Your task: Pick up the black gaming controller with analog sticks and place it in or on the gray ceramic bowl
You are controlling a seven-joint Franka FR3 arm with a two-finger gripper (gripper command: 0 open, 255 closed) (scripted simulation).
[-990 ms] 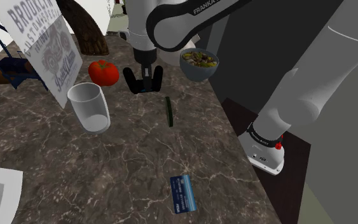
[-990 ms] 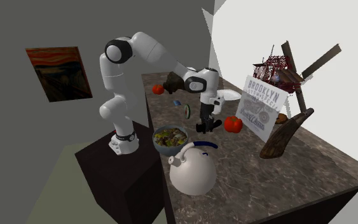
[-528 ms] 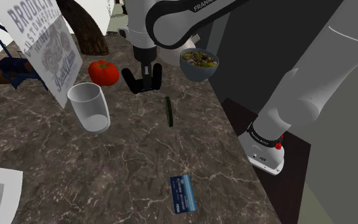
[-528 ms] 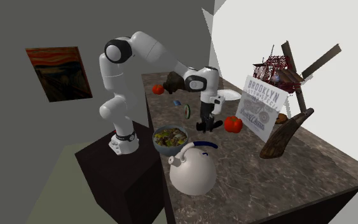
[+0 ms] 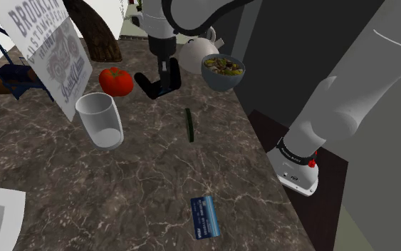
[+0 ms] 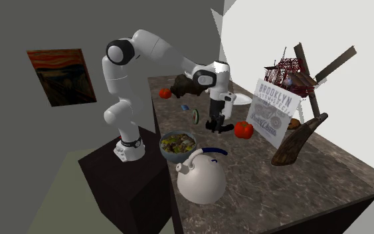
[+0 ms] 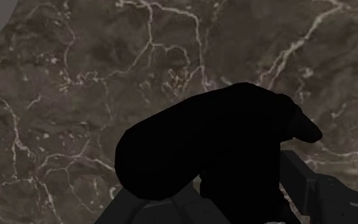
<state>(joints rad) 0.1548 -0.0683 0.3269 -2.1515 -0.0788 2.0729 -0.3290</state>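
My gripper (image 5: 164,76) is shut on the black gaming controller (image 5: 149,86), whose two handles stick up on either side of the fingers. It hangs a little above the dark marble counter (image 5: 142,178). From the wrist, the controller (image 7: 209,149) is a black mass clasped between my fingers (image 7: 314,191), with marble below. The grey bowl (image 5: 222,72), full of mixed food, stands to the shoulder view's right of the gripper, near the counter's edge. In the second exterior view the gripper (image 6: 214,119) holds the controller (image 6: 212,126) behind the bowl (image 6: 177,145).
A red tomato (image 5: 116,80) and a clear glass (image 5: 100,120) lie to the shoulder view's left of the gripper. A thin dark stick (image 5: 189,123) and a blue card (image 5: 205,216) lie nearer. A white kettle (image 6: 200,176) stands beside the bowl. A printed sign (image 5: 49,50) leans at the left.
The gripper has risen with the controller, lifting it up off the counter and slightly toward the far side. Nothing else has moved.
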